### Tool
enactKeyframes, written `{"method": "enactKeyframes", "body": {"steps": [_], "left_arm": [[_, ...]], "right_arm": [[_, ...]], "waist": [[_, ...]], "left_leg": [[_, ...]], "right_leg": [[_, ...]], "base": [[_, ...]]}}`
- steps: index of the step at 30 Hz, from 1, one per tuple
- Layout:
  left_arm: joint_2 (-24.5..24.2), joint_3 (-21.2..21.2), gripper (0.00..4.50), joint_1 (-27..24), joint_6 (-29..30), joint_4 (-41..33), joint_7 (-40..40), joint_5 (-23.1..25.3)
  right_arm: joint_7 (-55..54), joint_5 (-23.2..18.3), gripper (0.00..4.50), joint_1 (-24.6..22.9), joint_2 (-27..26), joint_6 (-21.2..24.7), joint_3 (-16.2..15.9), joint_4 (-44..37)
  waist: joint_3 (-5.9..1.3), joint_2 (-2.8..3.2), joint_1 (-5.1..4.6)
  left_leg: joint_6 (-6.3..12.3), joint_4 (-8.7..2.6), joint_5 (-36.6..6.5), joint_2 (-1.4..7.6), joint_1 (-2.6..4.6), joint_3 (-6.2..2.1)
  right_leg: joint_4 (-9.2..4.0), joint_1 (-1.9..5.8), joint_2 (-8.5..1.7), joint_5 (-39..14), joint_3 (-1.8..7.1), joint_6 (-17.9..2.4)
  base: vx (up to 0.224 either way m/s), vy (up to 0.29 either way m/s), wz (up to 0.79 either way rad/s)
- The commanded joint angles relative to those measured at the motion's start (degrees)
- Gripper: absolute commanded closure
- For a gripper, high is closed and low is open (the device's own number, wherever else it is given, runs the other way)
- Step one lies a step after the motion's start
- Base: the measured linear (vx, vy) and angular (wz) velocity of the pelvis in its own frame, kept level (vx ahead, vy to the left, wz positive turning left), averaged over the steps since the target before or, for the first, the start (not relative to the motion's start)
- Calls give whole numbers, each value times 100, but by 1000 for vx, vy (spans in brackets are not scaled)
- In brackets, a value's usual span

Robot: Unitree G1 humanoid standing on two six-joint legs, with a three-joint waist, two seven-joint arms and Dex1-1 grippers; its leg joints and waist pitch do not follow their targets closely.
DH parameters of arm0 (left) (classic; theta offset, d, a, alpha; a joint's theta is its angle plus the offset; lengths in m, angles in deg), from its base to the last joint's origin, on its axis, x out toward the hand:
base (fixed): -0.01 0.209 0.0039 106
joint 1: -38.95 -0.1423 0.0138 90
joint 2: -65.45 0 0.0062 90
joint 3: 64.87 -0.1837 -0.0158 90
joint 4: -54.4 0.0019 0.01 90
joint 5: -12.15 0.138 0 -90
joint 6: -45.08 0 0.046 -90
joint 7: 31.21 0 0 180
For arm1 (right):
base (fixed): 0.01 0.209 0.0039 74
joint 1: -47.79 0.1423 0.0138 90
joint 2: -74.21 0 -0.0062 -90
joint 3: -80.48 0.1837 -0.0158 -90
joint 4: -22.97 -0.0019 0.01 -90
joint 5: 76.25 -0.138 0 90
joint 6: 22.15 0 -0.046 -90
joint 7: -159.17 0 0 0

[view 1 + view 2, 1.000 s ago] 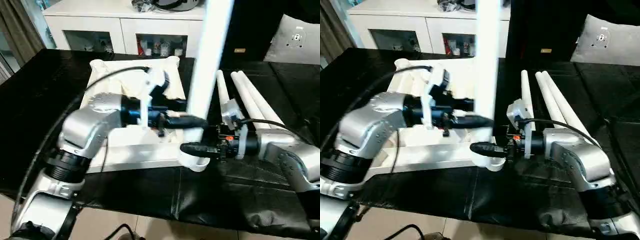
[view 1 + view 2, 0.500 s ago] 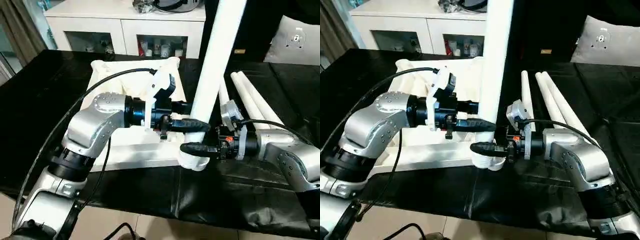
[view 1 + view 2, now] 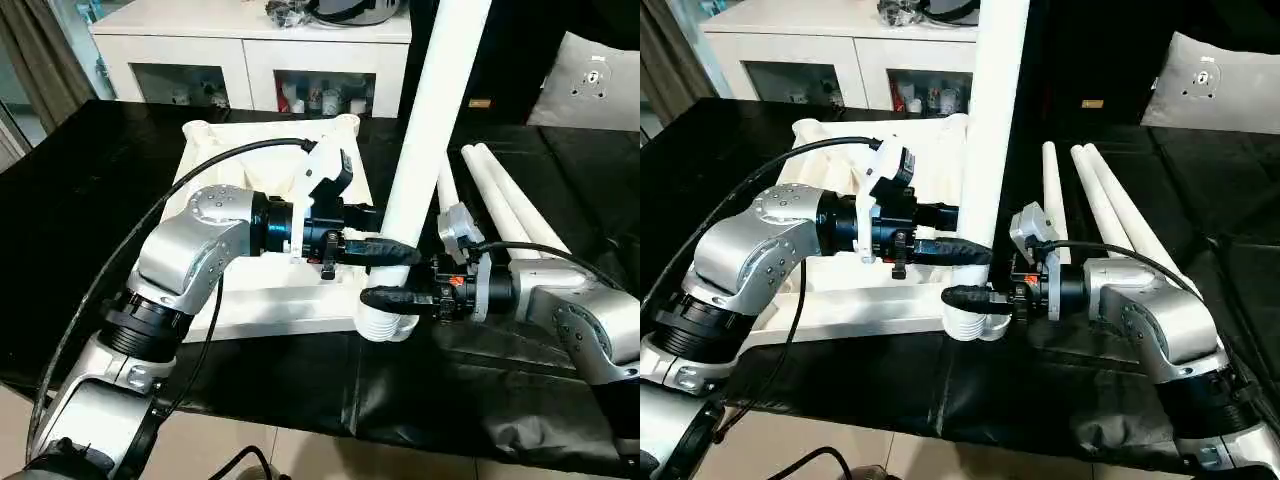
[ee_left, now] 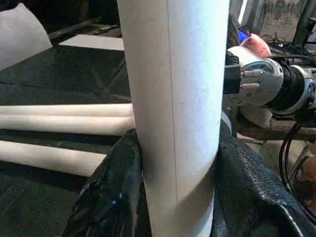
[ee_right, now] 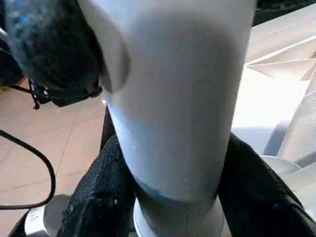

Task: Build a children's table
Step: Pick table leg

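White leg (image 3: 432, 130) stands upright in corner socket (image 3: 388, 322), both grippers grasping it.

White rectangular plastic top (image 3: 265, 300) lying underside up on the black surface, with round sockets at its corners. One long white tube leg (image 3: 430, 130) standing nearly upright, leaning slightly, its lower end seated in the near corner socket (image 3: 385, 322) on the robot's right. Three more white tapered legs (image 3: 500, 210) lying side by side on the black surface just beyond and to the right of that corner, apart from the top.
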Motion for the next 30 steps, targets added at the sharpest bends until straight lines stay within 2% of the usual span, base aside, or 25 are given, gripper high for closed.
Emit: {"method": "enactKeyframes", "body": {"steps": [1, 3, 5, 14, 16, 19, 22, 30], "left_arm": [[-6, 32, 264, 141, -61, -149, 42, 22], [-14, 28, 264, 134, -52, -175, 61, 12], [-21, 22, 264, 127, -44, -193, 76, 4], [-46, -7, 264, 88, -7, -270, 141, -7], [-36, -12, 264, 88, 4, -279, 140, -8], [-5, -2, 264, 103, 20, -279, 126, -17], [30, 21, 264, 119, 39, -279, 119, -42], [40, -4, 264, 120, 75, -294, 152, -61]], "right_arm": [[-14, -94, 186, 8, -57, 164, -4, 25], [-33, -32, 179, 11, -59, 98, -20, 24], [-69, 2, 148, 16, -68, 98, -29, 44], [21, 10, 142, -52, -92, 133, -22, -5], [32, -13, 172, -57, -94, 139, -21, -19], [55, -30, 185, -66, -104, 137, -33, -31], [67, -40, 220, -83, -123, 147, -42, -41], [41, -44, 246, -97, -178, 148, 27, -16]], "waist": [[-421, -142, 24], [-421, -142, 26], [-419, -140, 29], [-418, -129, 39], [-417, -129, 41], [-420, -124, 50], [-417, -117, 58], [-420, -112, 70]], "left_leg": [[640, -384, 321, 478, -7, -103], [615, -383, 305, 483, -9, -101], [605, -386, 318, 485, -5, -102], [593, -387, 282, 484, -7, -102], [593, -388, 287, 485, -11, -103], [590, -387, 296, 486, -9, -105], [583, -389, 252, 489, -2, -105], [561, -391, 244, 488, -1, -106]], "right_leg": [[-382, 344, -552, -121, 286, -1573], [-385, 343, -558, -161, 287, -1572], [-381, 339, -555, -132, 290, -1566], [-387, 342, -560, -166, 290, -1555], [-386, 339, -555, -147, 291, -1555], [-383, 340, -557, -120, 290, -1560], [-390, 335, -556, -157, 290, -1570], [-383, 336, -554, -91, 293, -1588]], "base": [[0, 0, 0], [0, 0, 0], [0, 0, 0], [0, 0, 0], [0, 0, 0], [0, 0, 0], [0, 0, 0], [0, 0, 0]]}}
